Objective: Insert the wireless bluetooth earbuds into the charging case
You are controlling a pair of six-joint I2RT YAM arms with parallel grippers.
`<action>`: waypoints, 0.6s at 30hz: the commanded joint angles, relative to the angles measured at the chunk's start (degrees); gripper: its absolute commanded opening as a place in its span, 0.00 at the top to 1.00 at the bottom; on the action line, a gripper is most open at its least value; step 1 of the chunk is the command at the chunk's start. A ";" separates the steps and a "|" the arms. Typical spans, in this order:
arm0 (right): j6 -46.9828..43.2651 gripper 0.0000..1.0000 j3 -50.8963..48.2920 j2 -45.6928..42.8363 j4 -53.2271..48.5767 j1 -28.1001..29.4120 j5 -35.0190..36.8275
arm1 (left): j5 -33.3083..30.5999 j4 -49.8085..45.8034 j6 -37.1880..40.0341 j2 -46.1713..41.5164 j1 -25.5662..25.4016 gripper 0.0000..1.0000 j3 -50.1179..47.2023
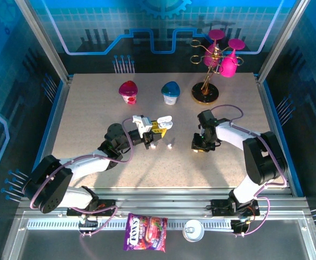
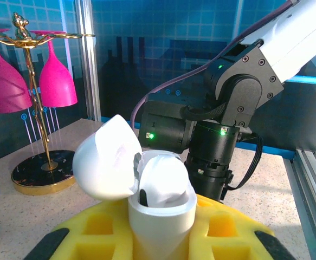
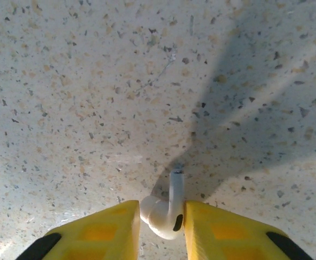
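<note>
Left of centre in the top view, my left gripper (image 1: 156,129) was clamped on the case (image 2: 163,208). In its wrist view the lid (image 2: 104,162) was flipped open and tipped off to the left, so the mouth faced up. Couldn't tell if anything already sat inside.

Just right of that, a loose bud (image 1: 169,146) lay on the table (image 1: 92,108).

Further right, my right gripper (image 1: 200,145) pointed down. At the bottom centre of its wrist view it pinched a bud (image 3: 166,216) by the head, stem poking up-frame. Whether the stem tip touched the table, no idea.

My guess is these weigh nothing and are hard, glossy and slippery as soap. A pinch on the rounded head could let one twist or squirt out. The stem's sides look like the safer hold, gently.
</note>
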 commanded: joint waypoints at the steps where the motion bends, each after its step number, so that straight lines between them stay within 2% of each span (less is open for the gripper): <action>1: 0.12 0.76 1.06 1.55 -0.46 0.77 0.98 | 0.98 0.86 1.08 -1.51 0.11 0.99 -0.77; 6: 0.08 0.83 1.19 2.01 -0.18 0.99 1.19 | 1.00 0.95 1.03 -1.43 0.06 0.99 -0.97; 12: -0.32 0.85 2.04 0.96 -2.27 1.93 3.33 | 0.80 1.17 1.07 -1.34 0.13 0.99 -1.23; 18: -1.37 0.85 5.66 0.66 -8.87 5.34 12.15 | 0.50 1.67 1.24 -1.12 0.06 0.99 -1.48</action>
